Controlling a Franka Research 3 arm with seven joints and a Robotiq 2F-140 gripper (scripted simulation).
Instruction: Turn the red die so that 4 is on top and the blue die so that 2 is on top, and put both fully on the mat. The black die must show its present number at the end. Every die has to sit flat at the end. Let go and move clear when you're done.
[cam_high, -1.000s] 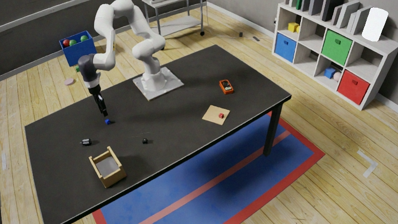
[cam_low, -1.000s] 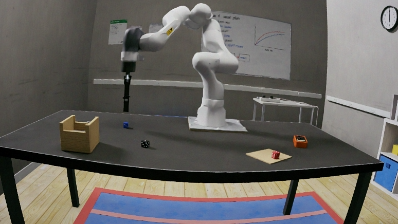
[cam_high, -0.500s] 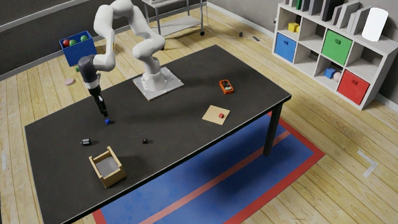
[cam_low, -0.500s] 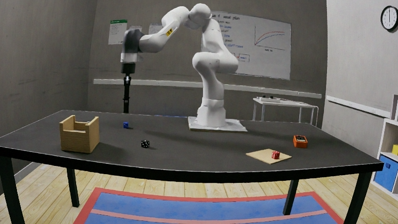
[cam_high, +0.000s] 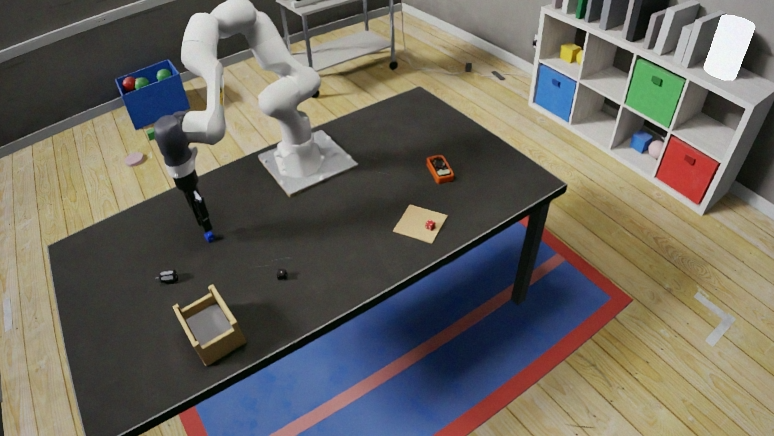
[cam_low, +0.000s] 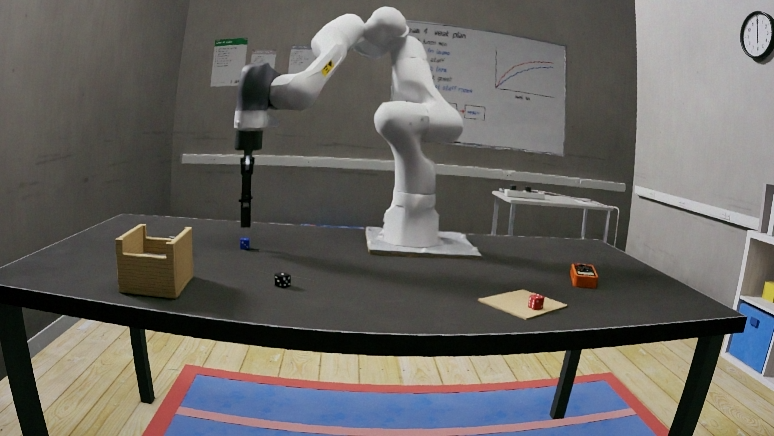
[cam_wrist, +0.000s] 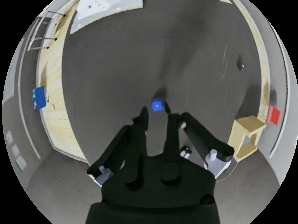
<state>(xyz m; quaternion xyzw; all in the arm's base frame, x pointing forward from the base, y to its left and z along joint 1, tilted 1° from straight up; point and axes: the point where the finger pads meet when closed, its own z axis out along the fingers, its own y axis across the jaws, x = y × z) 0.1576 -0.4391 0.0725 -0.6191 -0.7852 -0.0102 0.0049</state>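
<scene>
The blue die lies on the dark table below my fingertips. A pale spot shows on its top in the wrist view, but its number is too small to tell surely. My gripper is partly open and empty, pointing down just above the blue die. The red die sits on the tan square mat; its top number is unclear. The black die sits on the table, off the mat; its top number is unclear.
An open wooden box stands near the front left. A small black-and-grey object lies behind it. An orange device lies behind the mat. The arm's base plate is at the back.
</scene>
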